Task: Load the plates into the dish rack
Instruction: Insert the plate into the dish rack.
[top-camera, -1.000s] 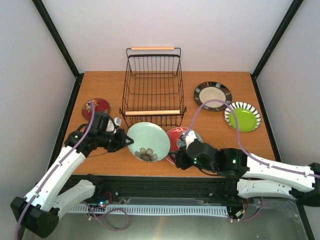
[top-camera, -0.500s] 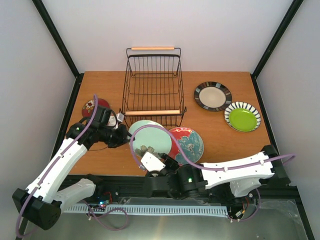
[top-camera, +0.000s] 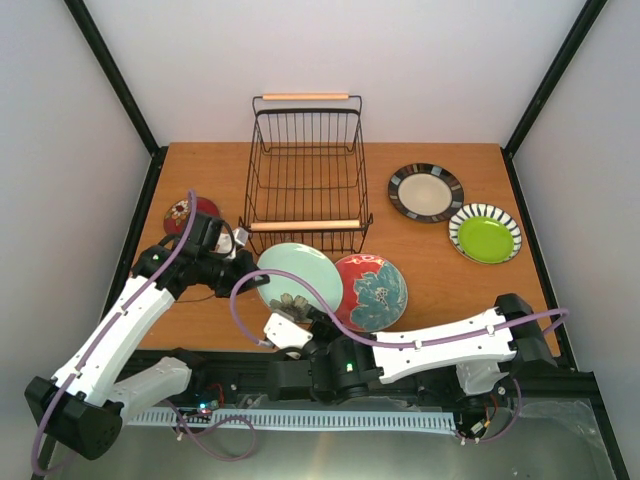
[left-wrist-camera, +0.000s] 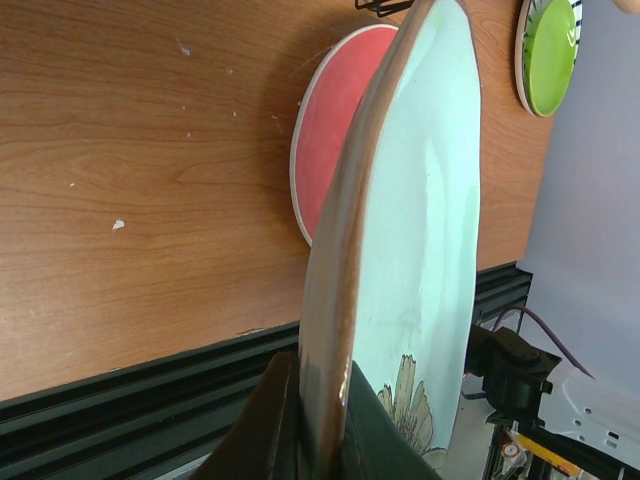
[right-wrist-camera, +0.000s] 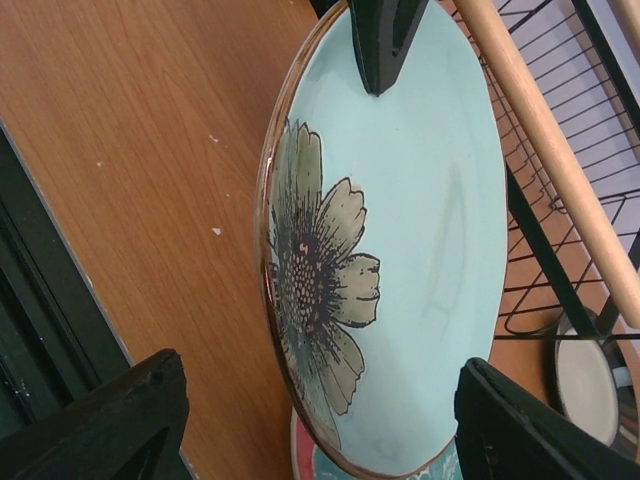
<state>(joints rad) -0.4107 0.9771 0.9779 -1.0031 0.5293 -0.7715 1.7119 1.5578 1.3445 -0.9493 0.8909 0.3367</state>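
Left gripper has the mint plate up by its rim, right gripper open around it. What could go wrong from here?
1. The left gripper pinches the mint green plate only at its rim; it could pivot or slip.
2. The open right gripper straddles the plate; a nudge might knock it loose.
3. The red plate and the dish rack handle sit close; the plate may clip either.
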